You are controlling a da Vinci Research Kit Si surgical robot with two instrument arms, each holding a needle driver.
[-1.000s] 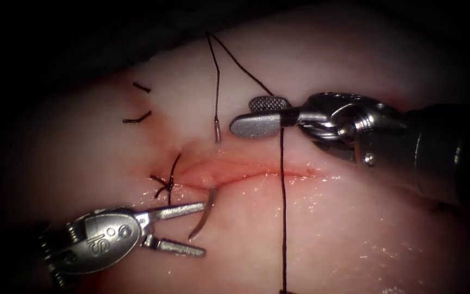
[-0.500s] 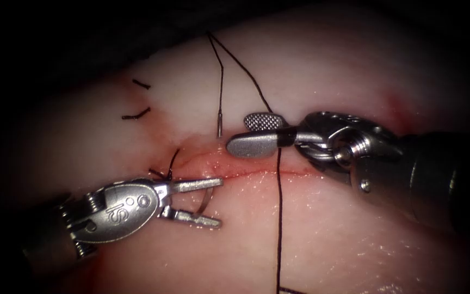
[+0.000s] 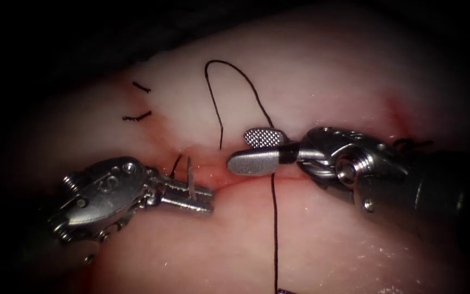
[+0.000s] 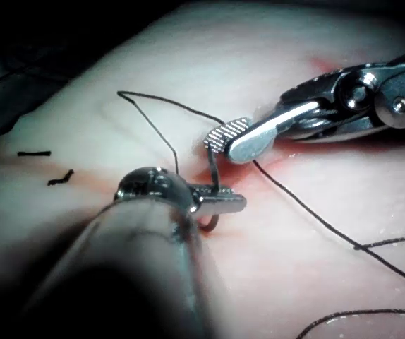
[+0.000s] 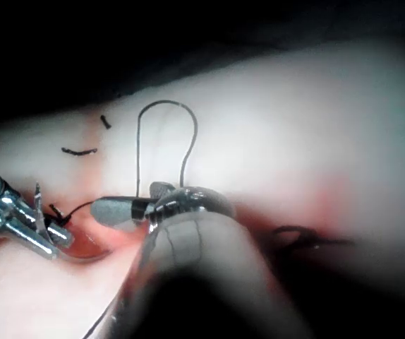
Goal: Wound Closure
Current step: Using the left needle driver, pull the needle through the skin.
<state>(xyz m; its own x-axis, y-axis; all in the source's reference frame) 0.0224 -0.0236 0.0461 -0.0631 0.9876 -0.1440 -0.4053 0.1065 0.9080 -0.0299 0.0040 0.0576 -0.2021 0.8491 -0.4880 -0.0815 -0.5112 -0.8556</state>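
1. The needle (image 3: 190,177) sits at the left end of the cut (image 3: 257,173), clamped crosswise in the left pincer (image 3: 199,198). One short end stands up above the jaws, and the left wrist view shows the rest of the curve looping down under them against the tissue (image 3: 311,87). Whether the lower part is still in the tissue I cannot tell.
2. The left pincer is pressed together on the needle near one end of its curve, its jaws lying along the cut and pointing right, so the needle's long axis runs across them, roughly upright.
3. The thread (image 3: 273,228) arches up over the far side of the cut, comes down through the right pincer (image 3: 257,149), and runs on toward the near edge of the tissue.
4. The right pincer lies just right of the needle, close but apart, tips pointing left at it. Its jaws look slightly spread, with the thread passing at their base; I judge it is not pinching anything.
5. An earlier knot (image 3: 174,166) and two cut ends of thread (image 3: 137,115) lie left of the needle.
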